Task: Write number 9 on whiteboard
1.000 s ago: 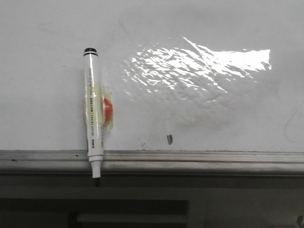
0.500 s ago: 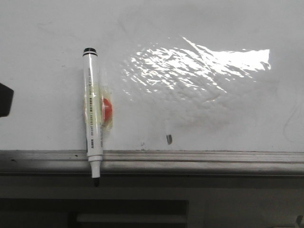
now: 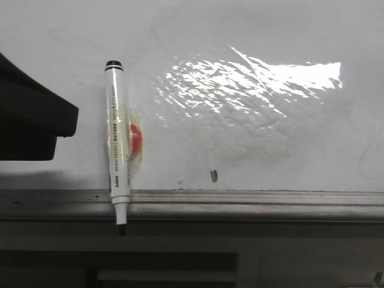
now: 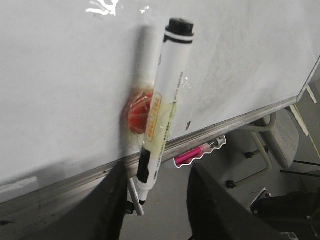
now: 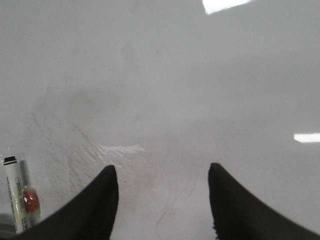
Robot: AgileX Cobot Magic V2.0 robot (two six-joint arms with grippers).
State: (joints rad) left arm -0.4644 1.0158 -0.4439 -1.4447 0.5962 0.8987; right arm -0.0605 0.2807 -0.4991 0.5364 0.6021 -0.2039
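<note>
— Where's the marker [image 3: 118, 147]?
— Taped upright on the whiteboard [image 3: 252, 42], tip over the ledge [image 3: 240, 201].
— Pincers?
— Left pincer [image 4: 155, 210] spread, empty, by the marker; right pincer [image 5: 162, 200] spread, empty.

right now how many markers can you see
1. The marker is stuck upright on the whiteboard over an orange blob, tip down past the grey ledge. A pink object below the ledge in the left wrist view is unclear.
</note>
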